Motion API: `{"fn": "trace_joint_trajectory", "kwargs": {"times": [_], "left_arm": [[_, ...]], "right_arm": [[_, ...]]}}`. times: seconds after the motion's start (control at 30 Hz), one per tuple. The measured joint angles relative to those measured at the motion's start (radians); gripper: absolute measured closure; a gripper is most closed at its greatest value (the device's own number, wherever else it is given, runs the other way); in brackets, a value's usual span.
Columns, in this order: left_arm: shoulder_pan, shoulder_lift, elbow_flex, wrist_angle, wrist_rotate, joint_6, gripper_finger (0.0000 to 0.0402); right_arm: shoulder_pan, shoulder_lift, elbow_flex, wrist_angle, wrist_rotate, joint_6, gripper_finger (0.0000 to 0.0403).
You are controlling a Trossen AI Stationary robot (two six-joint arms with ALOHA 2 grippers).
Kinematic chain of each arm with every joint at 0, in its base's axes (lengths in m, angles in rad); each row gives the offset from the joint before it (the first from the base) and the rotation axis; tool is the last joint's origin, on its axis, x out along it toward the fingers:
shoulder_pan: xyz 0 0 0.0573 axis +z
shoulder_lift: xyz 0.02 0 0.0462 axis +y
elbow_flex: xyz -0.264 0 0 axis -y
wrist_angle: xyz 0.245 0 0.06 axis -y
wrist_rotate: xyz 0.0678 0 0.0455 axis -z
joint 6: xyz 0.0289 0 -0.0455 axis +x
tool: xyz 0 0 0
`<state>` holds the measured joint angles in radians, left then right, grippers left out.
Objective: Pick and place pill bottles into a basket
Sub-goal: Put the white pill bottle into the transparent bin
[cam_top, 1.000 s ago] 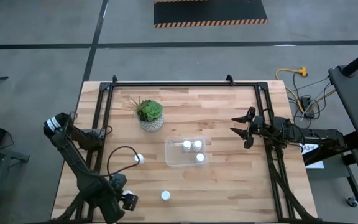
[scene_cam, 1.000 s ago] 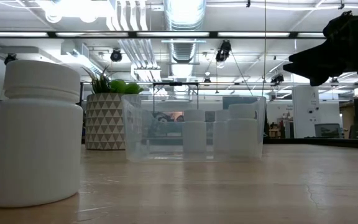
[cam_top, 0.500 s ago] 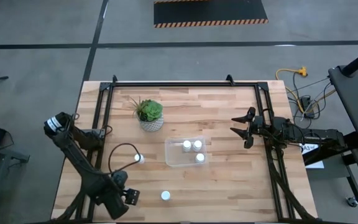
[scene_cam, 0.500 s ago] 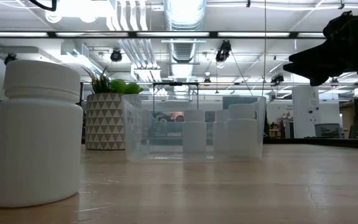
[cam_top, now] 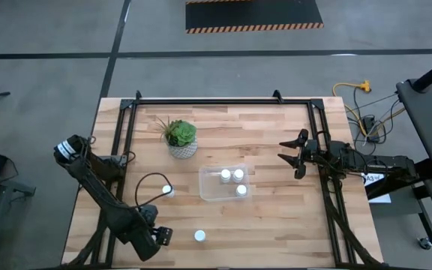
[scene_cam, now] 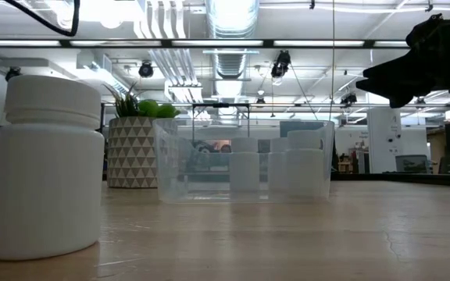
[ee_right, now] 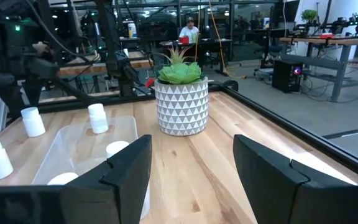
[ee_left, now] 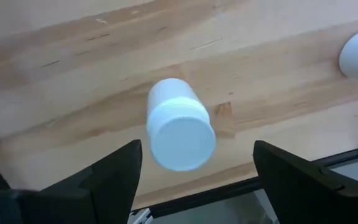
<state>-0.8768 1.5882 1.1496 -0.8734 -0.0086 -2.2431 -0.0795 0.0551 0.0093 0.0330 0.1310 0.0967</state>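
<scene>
Three white pill bottles stand loose on the wooden table, two near the front edge (cam_top: 199, 235) and one further back (cam_top: 169, 190). Three more (cam_top: 238, 174) stand inside the clear basket (cam_top: 210, 193) at mid-table. My left gripper (cam_top: 158, 238) hangs open just left of the right front bottle, pointing steeply down. In the left wrist view the upright left front bottle (ee_left: 179, 127) shows between and beyond the spread fingers (ee_left: 197, 155), untouched. My right gripper (cam_top: 294, 155) waits open at the table's right side, level, holding nothing (ee_right: 191, 162).
A green plant in a white patterned pot (cam_top: 181, 139) stands behind and left of the basket. Black frame rails (cam_top: 223, 100) run along the table's far, left and right sides. In the low view a front bottle (scene_cam: 49, 168) looms at the left.
My left gripper has moved toward the table's right edge, closer to the right front pill bottle, and sunk a little, staying open. The bottles and the basket have not moved.
</scene>
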Motion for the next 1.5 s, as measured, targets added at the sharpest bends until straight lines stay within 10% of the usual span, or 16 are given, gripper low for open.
{"fn": "trace_joint_trajectory", "kwargs": {"times": [1.17, 1.5], "left_arm": [[0.014, 0.008, -0.047, 0.039, 0.067, 0.002, 0.0113], [0.014, 0.008, -0.047, 0.037, 0.074, 0.002, 0.0217]], "right_arm": [[0.000, 0.000, 0.000, 0.000, 0.000, 0.000, 0.0188], [0.000, 0.000, 0.000, 0.000, 0.000, 0.000, 0.0188]]}}
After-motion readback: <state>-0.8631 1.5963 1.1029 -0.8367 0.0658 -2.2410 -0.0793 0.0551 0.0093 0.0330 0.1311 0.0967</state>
